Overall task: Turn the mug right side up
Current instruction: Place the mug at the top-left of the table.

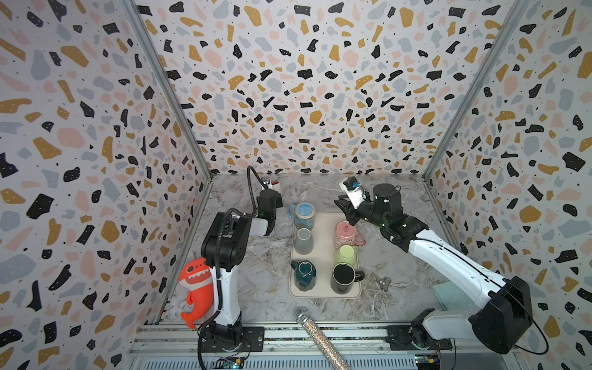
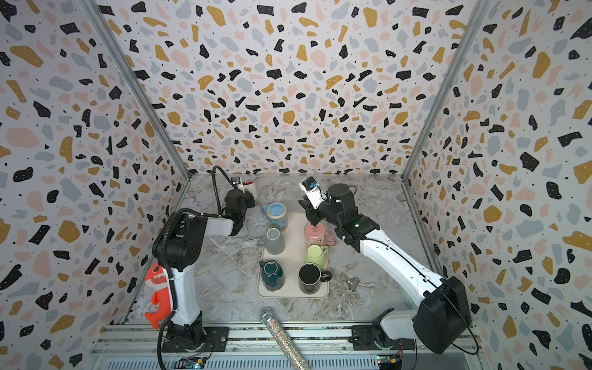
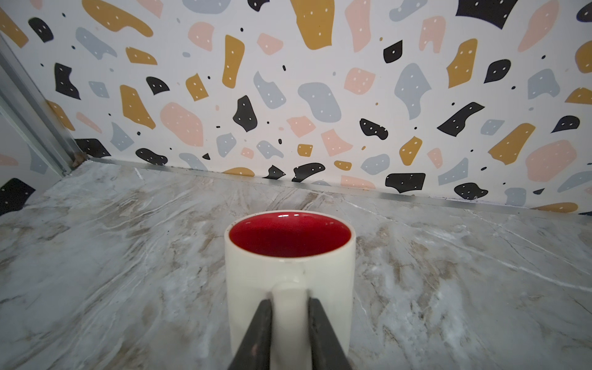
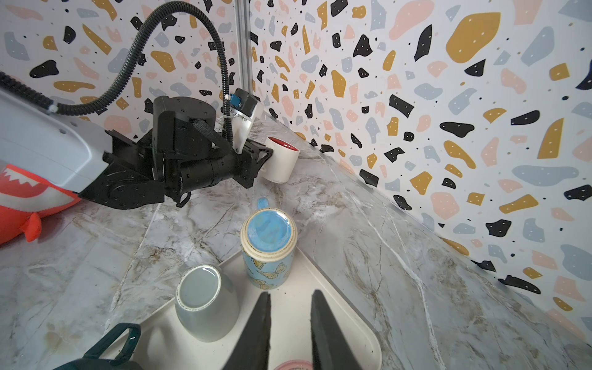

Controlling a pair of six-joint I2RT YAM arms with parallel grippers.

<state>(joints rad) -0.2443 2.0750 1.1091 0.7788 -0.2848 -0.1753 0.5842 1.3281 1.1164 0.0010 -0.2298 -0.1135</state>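
A white mug with a red inside (image 3: 290, 256) stands upright, mouth up, on the marble table near the back wall. It also shows in both top views (image 1: 276, 185) (image 2: 250, 186) and in the right wrist view (image 4: 282, 160). My left gripper (image 3: 290, 301) is shut on the mug's handle, one finger on each side of it. My right gripper (image 4: 291, 296) is open and holds nothing. It hovers over the far end of the beige tray (image 4: 323, 282), above an upturned pink mug (image 1: 345, 233).
On the tray (image 1: 323, 256) stand upturned blue butterfly (image 1: 302, 215), grey (image 1: 303, 241), green (image 1: 346, 254) and teal (image 1: 303, 275) mugs, and an upright black mug (image 1: 344, 277). An orange shark plush (image 1: 195, 288), a glitter microphone (image 1: 320, 339) and a teal cloth (image 1: 445, 292) lie nearer the front.
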